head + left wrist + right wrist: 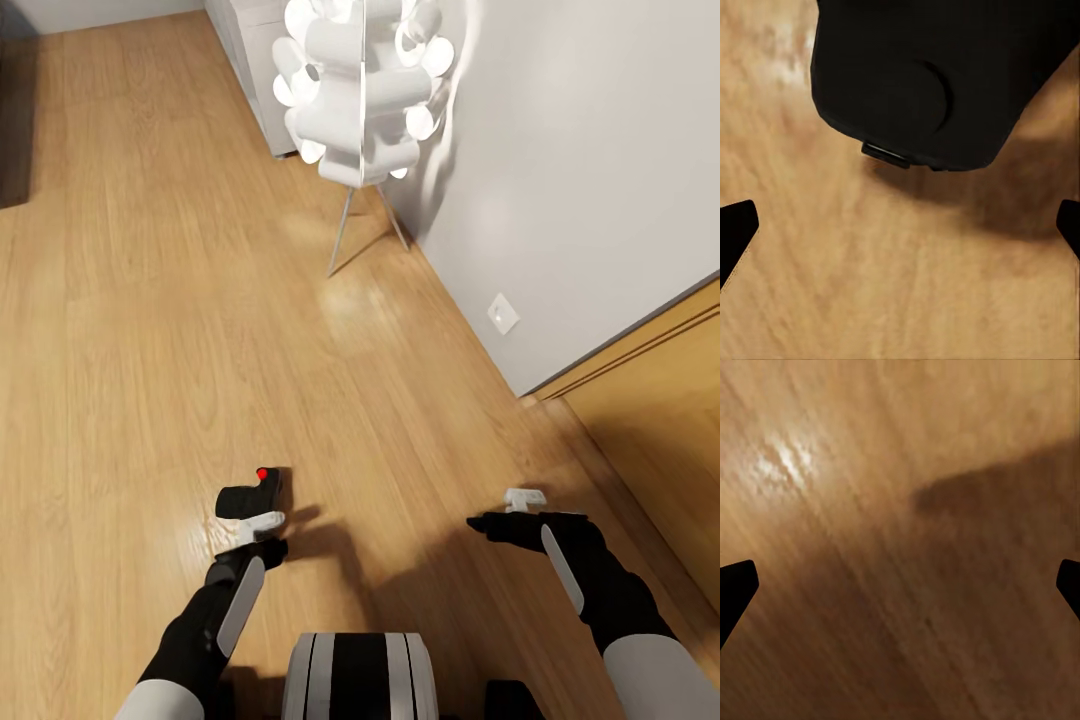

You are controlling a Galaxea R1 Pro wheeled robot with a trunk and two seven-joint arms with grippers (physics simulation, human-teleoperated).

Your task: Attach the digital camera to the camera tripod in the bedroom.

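The digital camera (248,497), small and black with a red button on top, rests on the light wood floor just ahead of my left gripper (258,524). In the left wrist view its black body (937,75) with a round lens looms close, casting a shadow on the floor. It lies beyond the fingertips (735,229), not between them, and the jaws stand wide apart. My right gripper (524,499) hovers over bare floor, and its fingertips (735,589) are spread just as wide. The camera tripod is out of view.
A white lamp (360,80) on thin metal legs stands ahead by the grey wall (580,180), which has a white socket (503,313). A white cabinet (250,50) is at the back. A wooden panel (660,440) lies to the right. Open floor spreads to the left.
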